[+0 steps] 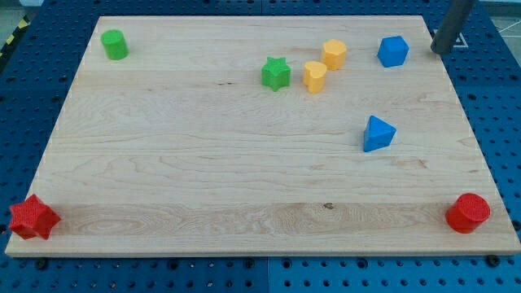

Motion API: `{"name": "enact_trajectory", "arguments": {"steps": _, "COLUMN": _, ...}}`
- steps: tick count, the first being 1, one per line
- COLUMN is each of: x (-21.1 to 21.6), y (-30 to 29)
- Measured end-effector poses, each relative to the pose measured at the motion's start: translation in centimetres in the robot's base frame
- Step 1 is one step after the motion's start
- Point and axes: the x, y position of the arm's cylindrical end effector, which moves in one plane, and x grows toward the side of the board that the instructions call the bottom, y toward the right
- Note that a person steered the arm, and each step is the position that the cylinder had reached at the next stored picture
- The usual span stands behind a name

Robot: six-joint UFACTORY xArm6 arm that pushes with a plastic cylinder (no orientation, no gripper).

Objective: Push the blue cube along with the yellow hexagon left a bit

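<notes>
The blue cube [392, 50] sits near the view's top right on the wooden board [203, 163]. The yellow hexagon [334, 54] lies a short way to its left, apart from it. A yellow heart-shaped block [314, 76] sits just below and left of the hexagon. My tip [440, 50] is at the board's right edge near the top, to the right of the blue cube with a gap between them. The rod rises out of the view's top right.
A green star [276, 73] lies left of the yellow blocks. A blue triangular block [378, 133] sits below the cube. A green cylinder [114, 44] is at top left, a red star [32, 217] at bottom left, a red cylinder [467, 212] at bottom right.
</notes>
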Motion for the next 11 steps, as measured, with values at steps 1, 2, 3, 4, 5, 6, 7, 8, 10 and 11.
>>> {"name": "enact_trajectory", "arguments": {"steps": 1, "x": 0.2, "y": -0.2}}
{"name": "enact_trajectory", "arguments": {"steps": 2, "x": 0.9, "y": -3.9}}
{"name": "enact_trajectory", "arguments": {"steps": 3, "x": 1.1, "y": -7.6}}
{"name": "enact_trajectory", "arguments": {"steps": 4, "x": 1.3, "y": -10.5}}
{"name": "enact_trajectory", "arguments": {"steps": 5, "x": 1.3, "y": -12.9}}
{"name": "enact_trajectory", "arguments": {"steps": 6, "x": 1.4, "y": -15.4}}
{"name": "enact_trajectory", "arguments": {"steps": 7, "x": 1.4, "y": -17.7}}
{"name": "enact_trajectory", "arguments": {"steps": 8, "x": 1.7, "y": -19.8}}
{"name": "enact_trajectory", "arguments": {"steps": 10, "x": 2.0, "y": -23.9}}
{"name": "enact_trajectory", "arguments": {"steps": 11, "x": 2.1, "y": -25.8}}
